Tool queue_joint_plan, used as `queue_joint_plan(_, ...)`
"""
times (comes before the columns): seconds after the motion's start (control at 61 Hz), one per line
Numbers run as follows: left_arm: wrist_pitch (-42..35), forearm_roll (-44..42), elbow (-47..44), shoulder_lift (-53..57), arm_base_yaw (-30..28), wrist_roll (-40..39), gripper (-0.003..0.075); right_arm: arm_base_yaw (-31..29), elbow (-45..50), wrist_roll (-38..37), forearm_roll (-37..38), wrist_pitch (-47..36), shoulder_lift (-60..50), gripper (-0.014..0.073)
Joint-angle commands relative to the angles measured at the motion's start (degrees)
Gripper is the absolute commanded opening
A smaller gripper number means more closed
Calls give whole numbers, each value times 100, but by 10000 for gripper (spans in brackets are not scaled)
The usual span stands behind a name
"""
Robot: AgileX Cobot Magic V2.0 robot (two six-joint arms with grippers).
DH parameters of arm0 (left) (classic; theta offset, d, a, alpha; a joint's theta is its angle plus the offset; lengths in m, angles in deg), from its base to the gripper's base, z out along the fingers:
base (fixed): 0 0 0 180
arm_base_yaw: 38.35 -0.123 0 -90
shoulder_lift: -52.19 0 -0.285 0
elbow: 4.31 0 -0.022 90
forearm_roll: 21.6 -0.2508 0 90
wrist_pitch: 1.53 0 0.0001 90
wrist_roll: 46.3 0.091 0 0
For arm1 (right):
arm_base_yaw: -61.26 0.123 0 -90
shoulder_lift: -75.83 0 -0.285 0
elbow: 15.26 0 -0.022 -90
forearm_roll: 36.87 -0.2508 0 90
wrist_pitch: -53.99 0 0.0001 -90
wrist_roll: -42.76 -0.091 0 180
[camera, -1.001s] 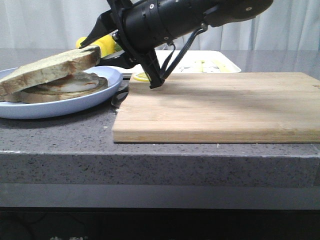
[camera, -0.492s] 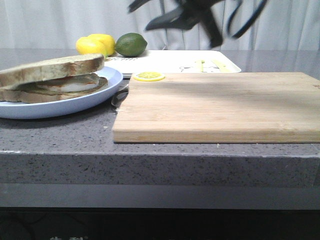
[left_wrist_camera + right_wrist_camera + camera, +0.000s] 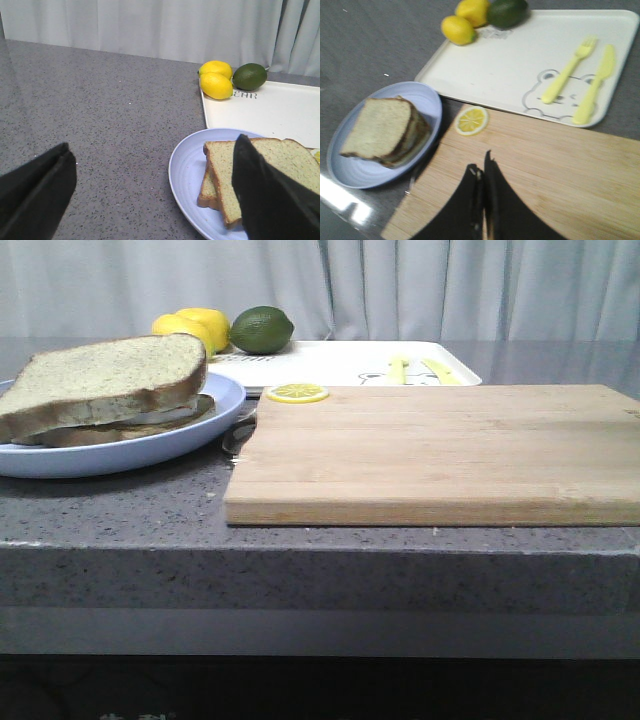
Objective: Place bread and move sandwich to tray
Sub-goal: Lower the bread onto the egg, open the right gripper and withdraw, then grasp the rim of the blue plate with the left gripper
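Bread (image 3: 105, 380) is lying on the sandwich (image 3: 395, 137) on the blue plate (image 3: 215, 410). My right claw (image 3: 482, 175) is closing on nothing, left claw (image 3: 150, 195) gaping wide; tilting the plate risks the slice sliding before the tray (image 3: 510, 70).

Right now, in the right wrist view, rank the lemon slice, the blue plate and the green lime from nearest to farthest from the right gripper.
1. Lemon slice: on the cutting board's corner, just ahead of the right gripper.
2. Blue plate: off to the side, holding the sandwich.
3. Green lime: far end, past the tray, beside two lemons.
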Motion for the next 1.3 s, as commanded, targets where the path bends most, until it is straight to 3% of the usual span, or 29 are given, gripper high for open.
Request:
queue_joint_plan(0.0,-433,10,223,-65,-11,-38,620,-30,-153,-536,812,-197,-346,-61)
queue_joint_plan(0.131,-433,10,223,-65,-11,-38,620,98,-2,-1328,2009,-397,-754,-60)
queue_joint_plan(0.279,-433,10,223,-65,-11,-38,620,147,823,-2058,2980,-1141,-1491,-60)
queue_joint_plan(0.476,-444,10,223,-65,-11,-38,620,186,2600,-2073,3028,-2485,-2881,-60)
queue_joint_plan(0.722,-469,21,233,-258,-11,-38,619,186,4161,-2073,3007,-2766,-4342,-60)
queue_joint_plan(0.902,-281,120,548,-1245,-11,-38,620,186,4300,-2073,2929,-2977,-4524,-60)
queue_joint_plan(1.28,915,423,2057,-3999,-1,-30,619,186,4300,-2073,2929,-3027,-4524,-60)
